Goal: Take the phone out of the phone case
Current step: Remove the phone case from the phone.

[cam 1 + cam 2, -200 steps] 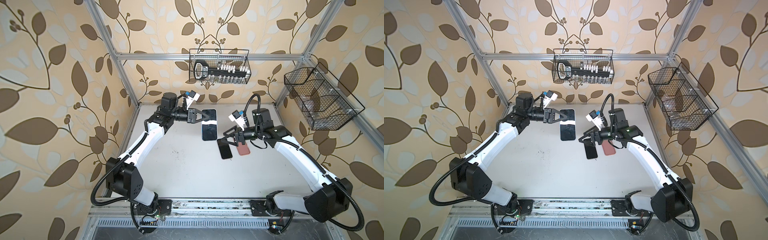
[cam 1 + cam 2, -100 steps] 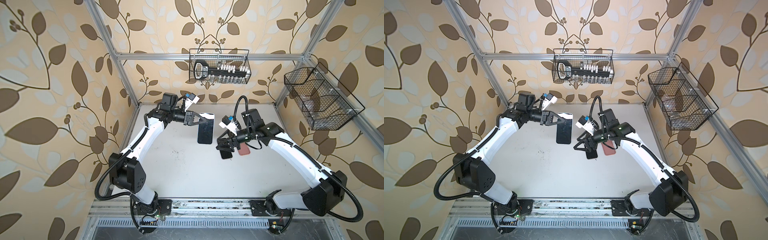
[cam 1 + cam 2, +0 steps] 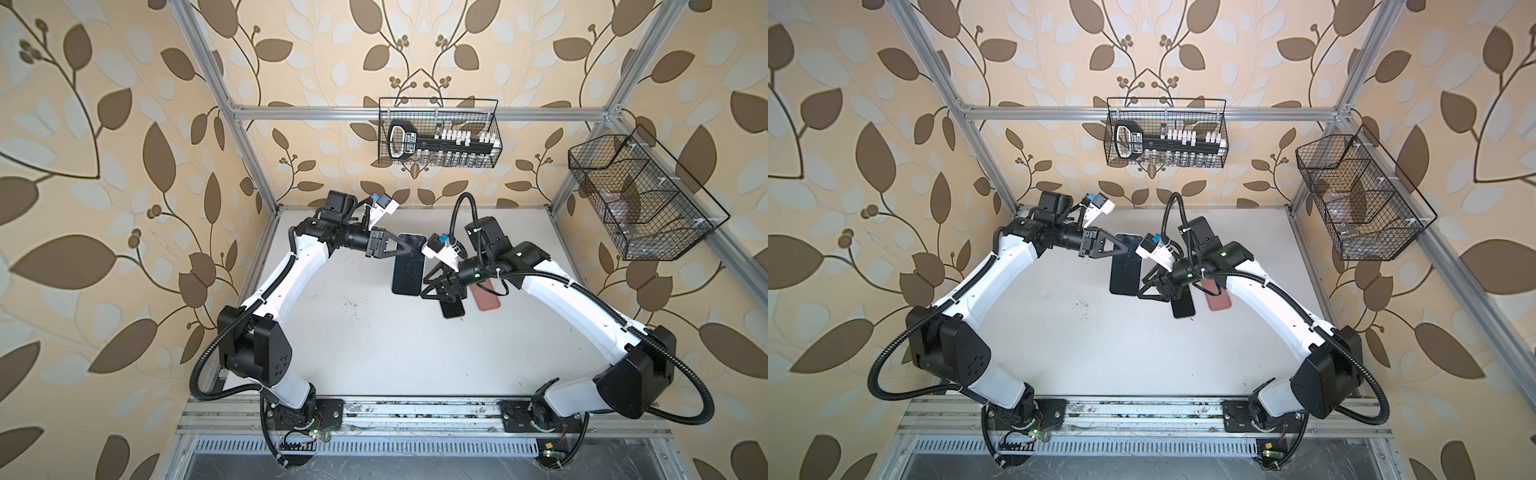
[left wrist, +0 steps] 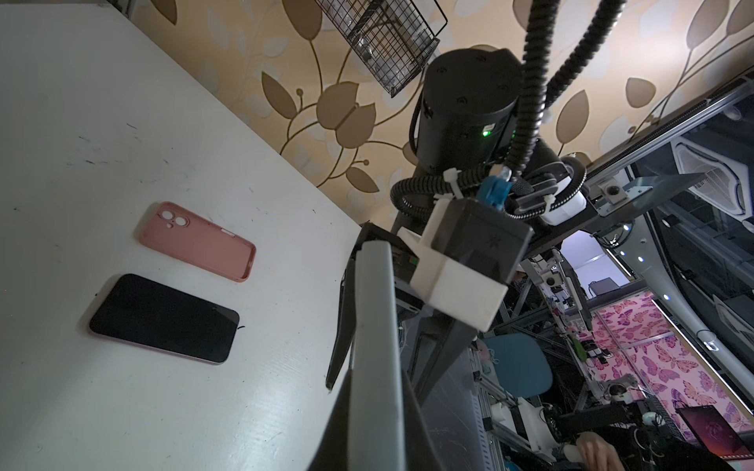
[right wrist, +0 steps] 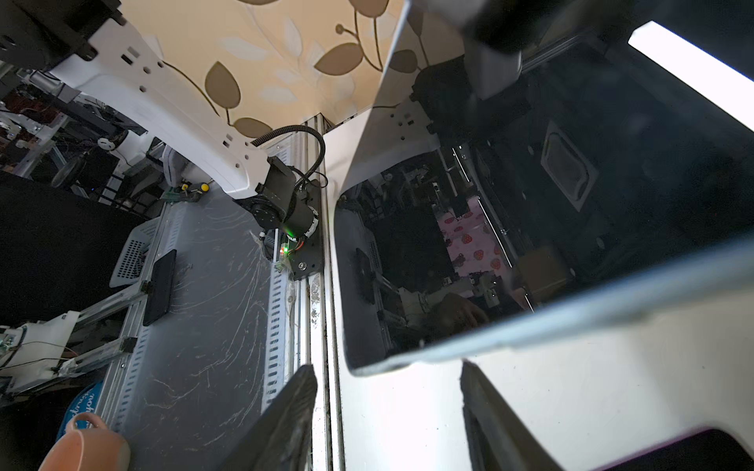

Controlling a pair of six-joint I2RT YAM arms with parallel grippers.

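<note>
My left gripper [image 3: 409,248] [image 3: 1126,248] is shut on the upper end of a dark-screened phone [image 3: 409,270] [image 3: 1125,270] and holds it above the white table [image 3: 374,353]. A pale grey-blue phone case rims the phone; its edge [image 4: 375,306] shows in the left wrist view. My right gripper [image 3: 426,286] [image 3: 1142,287] stands open beside the phone's lower end. In the right wrist view the phone's lower corner [image 5: 530,204] sits at the mouth of the right gripper [image 5: 387,379], touching neither finger.
An empty pink case [image 3: 486,297] [image 4: 200,240] and a second black phone [image 3: 452,309] [image 4: 163,318] lie on the table under the right arm. Wire baskets hang on the back wall [image 3: 438,133] and right wall [image 3: 640,199]. An orange cup [image 5: 85,444] stands beyond the front rail.
My right gripper has swung left, away from the table phone and up to the held phone's lower end, and its jaws have narrowed. The left gripper has shifted the phone slightly nearer.
</note>
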